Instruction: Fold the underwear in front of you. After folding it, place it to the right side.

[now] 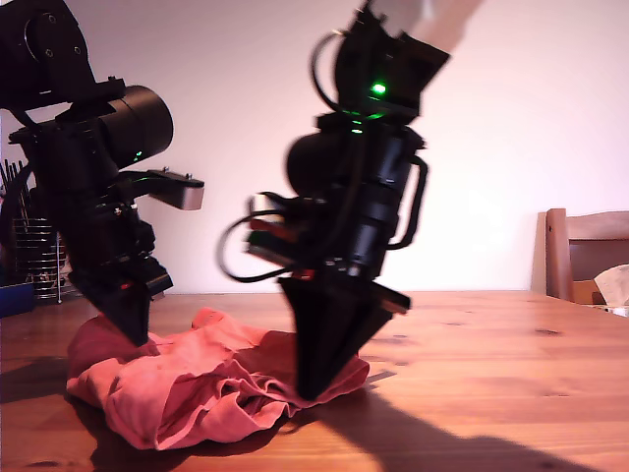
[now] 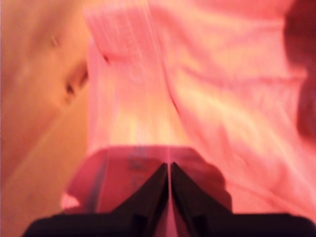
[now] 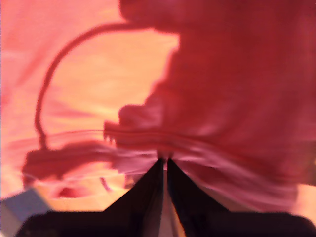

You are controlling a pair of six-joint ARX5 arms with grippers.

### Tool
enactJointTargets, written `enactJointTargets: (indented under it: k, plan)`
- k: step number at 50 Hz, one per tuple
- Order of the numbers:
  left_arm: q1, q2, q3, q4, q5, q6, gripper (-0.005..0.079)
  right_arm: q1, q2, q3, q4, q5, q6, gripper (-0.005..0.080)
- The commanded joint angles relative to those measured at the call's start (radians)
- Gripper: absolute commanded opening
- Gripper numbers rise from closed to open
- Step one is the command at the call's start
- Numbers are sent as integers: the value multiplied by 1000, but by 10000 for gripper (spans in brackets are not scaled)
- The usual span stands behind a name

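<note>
Grippers both pinch the crumpled coral cotton underwear (image 1: 197, 388): my first gripper (image 2: 170, 170) and my second gripper (image 3: 164, 165) are clenched on fabric bunched at their tips, probably to spread it flat.

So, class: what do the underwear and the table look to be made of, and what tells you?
Underwear: soft matte coral knit cloth, probably cotton; it crumples into loose folds and wrinkles. Table: wood with a smooth, slightly glossy finish; visible grain, knots and plank lines.
</note>
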Motion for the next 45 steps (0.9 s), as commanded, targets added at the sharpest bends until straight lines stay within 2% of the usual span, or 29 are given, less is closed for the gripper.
enactJointTargets:
  k: [1, 6, 12, 26, 33, 38, 45]
  plan:
    - [3, 29, -22, 4, 1, 12, -19, 13, -35, -21, 0, 3, 23, -11]
    - [3, 27, -22, -40, 2, -43, -19, 20, -52, -21, 31, 34, 22, -11]
    - [4, 18, -21, -86, 34, -122, -19, 16, -85, -21, 35, 11, 18, -11]
    - [11, -29, -20, -160, 224, -274, -19, -26, -102, -20, -24, -86, -32, -11]
    - [24, -30, -20, -203, 334, -371, -19, -35, -102, -20, 90, -89, -8, -11]
    - [32, -30, -20, -212, 400, -459, -19, -39, -102, -20, 209, -49, 18, -11]
    - [40, -30, -20, -237, 462, -495, -19, -39, -87, -20, 304, -24, 22, -11]
